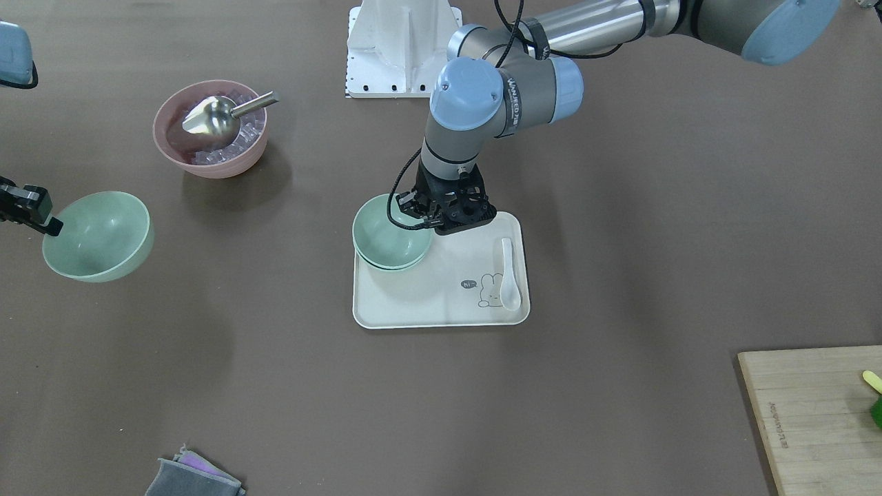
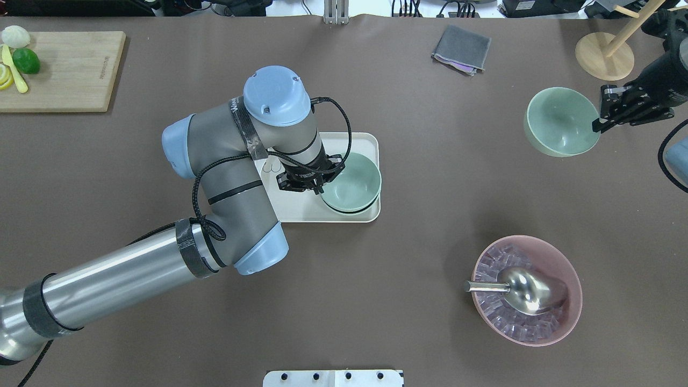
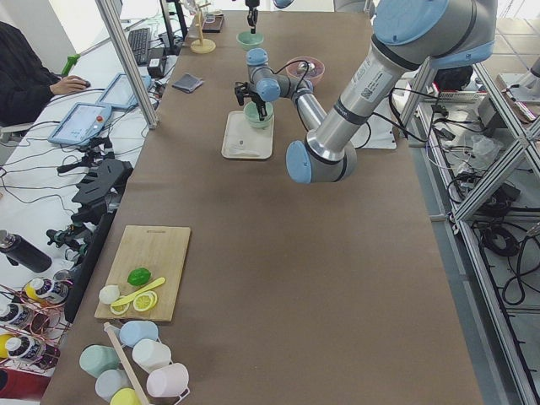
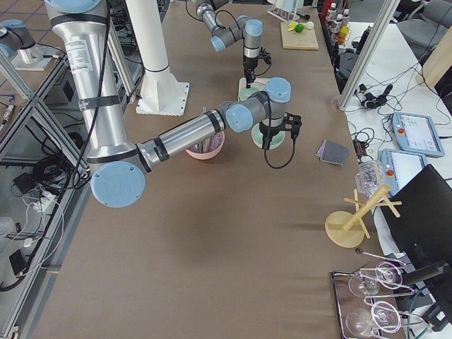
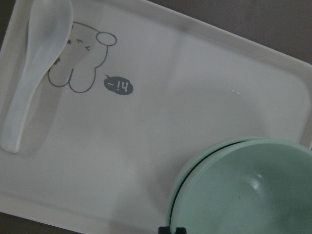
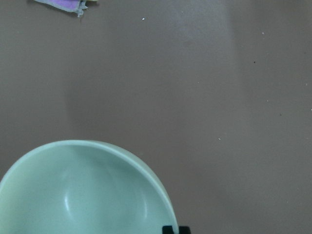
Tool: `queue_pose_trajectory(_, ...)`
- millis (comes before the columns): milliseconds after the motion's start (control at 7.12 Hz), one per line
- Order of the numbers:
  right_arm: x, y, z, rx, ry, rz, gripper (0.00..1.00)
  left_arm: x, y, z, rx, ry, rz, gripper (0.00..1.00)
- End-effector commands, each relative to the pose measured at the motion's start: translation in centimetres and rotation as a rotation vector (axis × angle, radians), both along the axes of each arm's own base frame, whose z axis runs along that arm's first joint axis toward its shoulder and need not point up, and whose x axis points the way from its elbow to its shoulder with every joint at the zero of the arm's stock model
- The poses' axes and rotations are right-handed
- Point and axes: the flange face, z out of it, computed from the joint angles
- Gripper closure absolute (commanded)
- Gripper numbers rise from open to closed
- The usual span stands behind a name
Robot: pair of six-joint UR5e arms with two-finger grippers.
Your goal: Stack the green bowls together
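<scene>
Two green bowls sit nested on the white tray [image 1: 441, 303]; the top bowl [image 1: 389, 238] also shows in the overhead view [image 2: 352, 183] and the left wrist view [image 5: 243, 190]. My left gripper [image 1: 422, 215] is shut on the top bowl's rim, on the side towards the robot's left. The third green bowl [image 1: 96, 238] hangs tilted above the table at the robot's far right, and shows in the overhead view [image 2: 561, 121] and the right wrist view [image 6: 83, 195]. My right gripper [image 2: 597, 126] is shut on its rim.
A white spoon [image 1: 508, 275] lies on the tray beside a rabbit drawing. A pink bowl [image 2: 529, 290] holds ice and a metal scoop [image 2: 524, 290]. A grey cloth [image 2: 461, 48], a wooden stand [image 2: 604, 54] and a cutting board [image 2: 59, 70] with fruit lie at the table's far edge.
</scene>
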Motion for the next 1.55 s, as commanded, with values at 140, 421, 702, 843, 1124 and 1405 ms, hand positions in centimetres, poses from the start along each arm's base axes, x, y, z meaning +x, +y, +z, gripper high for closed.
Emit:
queue_pose_trajectory(140, 0.0, -0.01, -0.01, 0.0, 0.0, 0.0, 1.0, 0.02, -0.01, 0.25, 0.003, 0.005, 0.0, 1.0)
queue_pose_trajectory(421, 0.02, 0.03, 0.07, -0.001, 0.001, 0.0, 1.0, 0.05, 0.09, 0.17, 0.0, 0.007, -0.003, 1.0)
queue_pose_trajectory(702, 0.04, 0.1, 0.24, -0.004, 0.002, 0.0, 1.0, 0.16, 0.15, 0.12, -0.002, 0.007, -0.004, 1.0)
queue_pose_trajectory(843, 0.12, 0.08, 0.24, -0.004, 0.002, 0.002, 1.0, 0.16, 0.15, 0.12, -0.002, 0.007, -0.004, 1.0)
queue_pose_trajectory(1124, 0.02, 0.03, 0.08, -0.001, 0.001, 0.0, 1.0, 0.35, 0.03, 0.38, 0.001, 0.014, -0.004, 1.0)
queue_pose_trajectory(1405, 0.01, 0.0, 0.15, -0.002, 0.001, 0.0, 1.0, 0.49, -0.06, 0.51, -0.001, 0.011, -0.004, 1.0)
